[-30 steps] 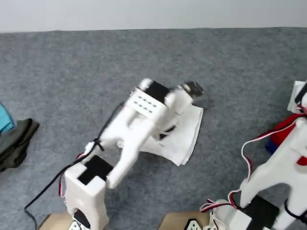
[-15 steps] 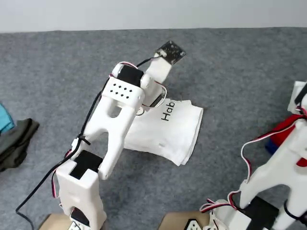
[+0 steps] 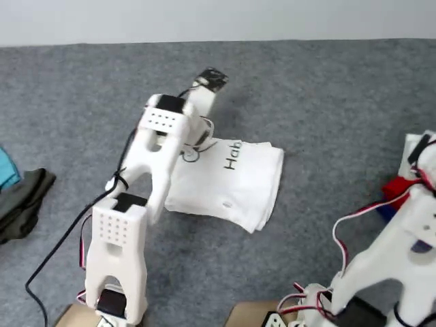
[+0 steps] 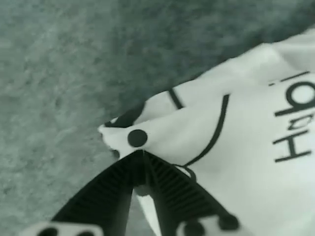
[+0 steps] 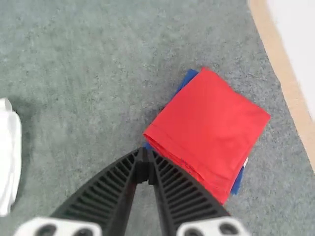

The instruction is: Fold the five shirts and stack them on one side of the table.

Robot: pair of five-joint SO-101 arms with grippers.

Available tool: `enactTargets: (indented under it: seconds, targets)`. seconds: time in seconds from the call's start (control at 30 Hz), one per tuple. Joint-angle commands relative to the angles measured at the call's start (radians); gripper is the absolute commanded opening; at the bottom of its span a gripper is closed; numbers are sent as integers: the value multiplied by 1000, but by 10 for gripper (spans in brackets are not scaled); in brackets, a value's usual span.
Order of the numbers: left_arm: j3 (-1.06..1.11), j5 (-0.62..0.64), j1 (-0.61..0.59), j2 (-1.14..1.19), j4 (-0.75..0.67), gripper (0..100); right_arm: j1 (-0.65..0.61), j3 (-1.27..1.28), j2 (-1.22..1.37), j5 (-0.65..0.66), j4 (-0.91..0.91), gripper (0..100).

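A folded white shirt (image 3: 235, 184) lies near the middle of the grey counter (image 3: 327, 95), with black print on its top face. The left arm (image 3: 153, 170) stretches over the shirt's 9 o'clock side and hides that part from above. The left gripper (image 4: 142, 162) has its jaws pressed together, with the tips at the shirt's edge where white cloth meets bare counter. Whether any cloth is caught between them cannot be told. A black cable (image 3: 61, 262) trails from this arm down toward 7 o'clock.

At 9 o'clock, at the counter's edge and well apart from the white shirt, a dark shirt (image 3: 20, 201) lies in a heap. A teal cloth (image 3: 7, 167) sits just beside it on the far side.

At 3 o'clock a folded red shirt (image 5: 206, 130) sits on top of a blue shirt (image 5: 189, 78), which shows only as a thin border. From above, the right arm (image 3: 402, 252) with its red and white wires stands in front of this stack and covers most of it. The right gripper (image 5: 143, 160) hangs over bare counter just beside the red shirt's corner, with its jaws closed on nothing. A white cloth (image 5: 7, 157) lies near the stack, and a tan strip (image 5: 283, 69) runs along the counter's edge past it.
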Motion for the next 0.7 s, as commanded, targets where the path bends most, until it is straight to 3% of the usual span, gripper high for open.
enactTargets:
  seconds: [0.0,0.23,0.5,0.67]
  targets:
    - [-90,-44,-48,9,57,6,10,12,-58,11,39,9]
    - [-188,-69,-55,0,186,6,10,12,-65,15,39,9]
    - [-337,-63,57,-84,390,6,8,12,-67,15,39,9]
    - [-303,-12,150,-133,347,6,8,12,-67,15,41,9]
